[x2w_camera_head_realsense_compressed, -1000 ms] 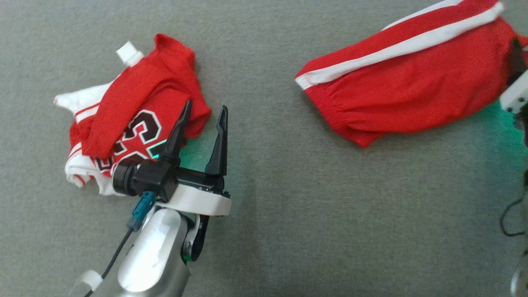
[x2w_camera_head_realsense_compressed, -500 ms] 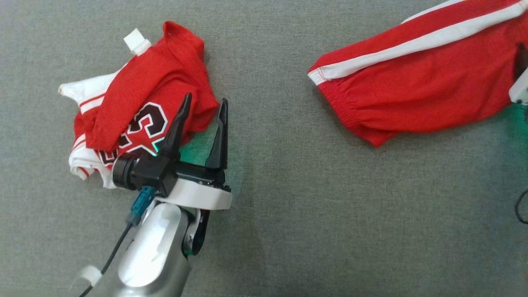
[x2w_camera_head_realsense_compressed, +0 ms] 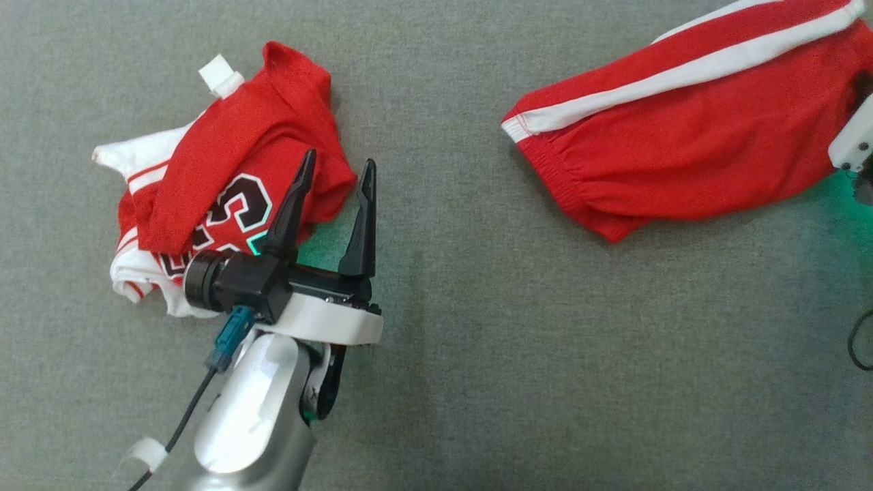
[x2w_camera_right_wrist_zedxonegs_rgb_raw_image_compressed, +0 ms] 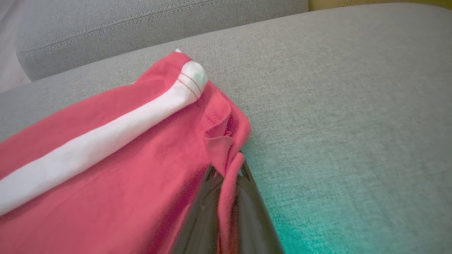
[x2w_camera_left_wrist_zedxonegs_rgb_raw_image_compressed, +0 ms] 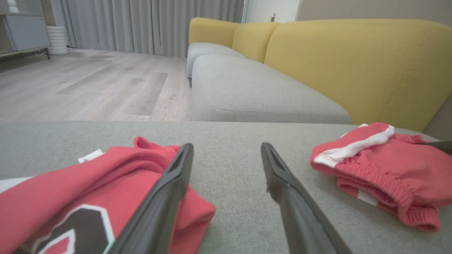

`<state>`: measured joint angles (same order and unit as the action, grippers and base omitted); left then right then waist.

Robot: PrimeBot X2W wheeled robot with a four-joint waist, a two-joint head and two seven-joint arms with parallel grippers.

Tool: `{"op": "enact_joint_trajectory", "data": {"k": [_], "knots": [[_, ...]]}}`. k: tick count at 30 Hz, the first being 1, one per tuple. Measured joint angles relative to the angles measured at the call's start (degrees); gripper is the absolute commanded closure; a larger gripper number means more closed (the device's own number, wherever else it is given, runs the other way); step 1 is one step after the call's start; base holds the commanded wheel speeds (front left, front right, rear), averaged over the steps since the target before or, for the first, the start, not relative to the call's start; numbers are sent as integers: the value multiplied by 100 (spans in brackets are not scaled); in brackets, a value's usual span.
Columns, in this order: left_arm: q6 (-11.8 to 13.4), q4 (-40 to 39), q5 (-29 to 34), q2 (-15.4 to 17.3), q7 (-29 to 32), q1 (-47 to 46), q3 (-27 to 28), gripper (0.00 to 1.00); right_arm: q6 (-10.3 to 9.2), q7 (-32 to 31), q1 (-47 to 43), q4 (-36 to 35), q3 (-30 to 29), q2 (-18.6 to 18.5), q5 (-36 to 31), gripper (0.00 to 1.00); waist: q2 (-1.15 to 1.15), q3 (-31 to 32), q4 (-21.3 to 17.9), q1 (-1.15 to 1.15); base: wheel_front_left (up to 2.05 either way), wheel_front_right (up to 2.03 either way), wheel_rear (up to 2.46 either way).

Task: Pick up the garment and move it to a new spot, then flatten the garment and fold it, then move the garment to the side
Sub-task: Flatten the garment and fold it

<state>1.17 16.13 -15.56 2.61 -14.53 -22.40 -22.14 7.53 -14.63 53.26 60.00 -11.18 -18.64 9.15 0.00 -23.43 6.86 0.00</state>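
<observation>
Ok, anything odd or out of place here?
The red jersey lies crumpled in a heap by the open left gripper. The red shorts are bunched, one edge pinched in the shut right gripper. No damage visible.

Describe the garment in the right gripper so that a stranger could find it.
On the wide grey cushion lie two red pieces of clothing. Take the garment on the robot's right, its edge pinched in the right gripper. It has a long white stripe and no lettering, unlike the crumpled jersey with black characters at the left.
</observation>
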Motion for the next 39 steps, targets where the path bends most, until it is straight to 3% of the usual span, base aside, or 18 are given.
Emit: {"op": "enact_joint_trajectory", "data": {"k": [11,20,31,39], "knots": [[0,2,51,-5,-1,104,137,0,0,730,-608,14,-121,-410,331,100,0,437,-183,0,0,0,0],[-2,-5,52,-7,0,293,182,0,0,1078,-905,-2,-304,-430,405,100,0,667,-393,-1,0,0,0],[-18,13,52,-7,0,354,187,0,0,1616,-933,-448,26,-121,701,100,0,891,-391,0,0,0,0],[-18,62,52,-5,0,589,211,0,0,1864,-1172,-983,686,60,1228,100,0,1184,-361,-1,0,0,0]]}}
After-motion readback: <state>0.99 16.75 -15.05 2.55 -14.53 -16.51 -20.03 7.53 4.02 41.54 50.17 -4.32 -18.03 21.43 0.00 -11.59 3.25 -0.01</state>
